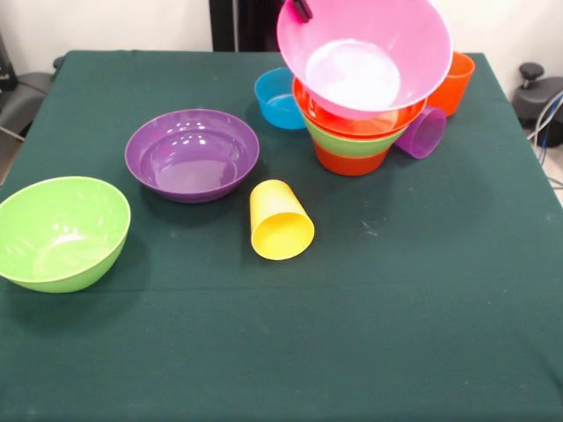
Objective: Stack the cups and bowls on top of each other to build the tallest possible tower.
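Observation:
The tower stands at the back right: a small orange bowl [350,162] at the bottom, a green bowl [347,143] in it, a large orange bowl [327,116] above. The huge pink bowl [365,53] is held tilted above the tower, its opening facing the camera. My gripper [302,9] shows only as a black tip at the pink bowl's upper left rim. The yellow cup [281,221] lies on its side mid-table. The purple cup [423,132] lies on its side right of the tower. The orange cup [455,83] stands behind the pink bowl.
A small blue bowl [277,99] sits just left of the tower. A purple bowl [192,154] sits upright left of centre. A second green bowl [60,231] sits at the near left edge of the green table [352,334].

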You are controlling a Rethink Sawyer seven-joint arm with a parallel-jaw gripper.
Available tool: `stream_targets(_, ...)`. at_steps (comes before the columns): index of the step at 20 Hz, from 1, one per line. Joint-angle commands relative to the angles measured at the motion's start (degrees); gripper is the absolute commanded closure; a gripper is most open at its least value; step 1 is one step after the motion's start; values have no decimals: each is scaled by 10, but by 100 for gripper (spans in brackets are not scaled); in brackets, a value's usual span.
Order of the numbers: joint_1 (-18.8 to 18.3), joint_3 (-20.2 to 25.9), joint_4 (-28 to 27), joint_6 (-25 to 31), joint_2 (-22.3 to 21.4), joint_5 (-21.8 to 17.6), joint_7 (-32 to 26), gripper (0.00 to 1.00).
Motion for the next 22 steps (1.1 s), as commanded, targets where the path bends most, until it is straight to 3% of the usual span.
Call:
stream_targets(1,21,18,-6,-43,37,-48,-38,100)
stream_targets(14,13,20,9,-44,32,-65,-44,100)
stream_targets(15,14,21,3,-38,35,-65,-41,0)
stream_targets(22,12,30,3,-32,37,-60,-41,0)
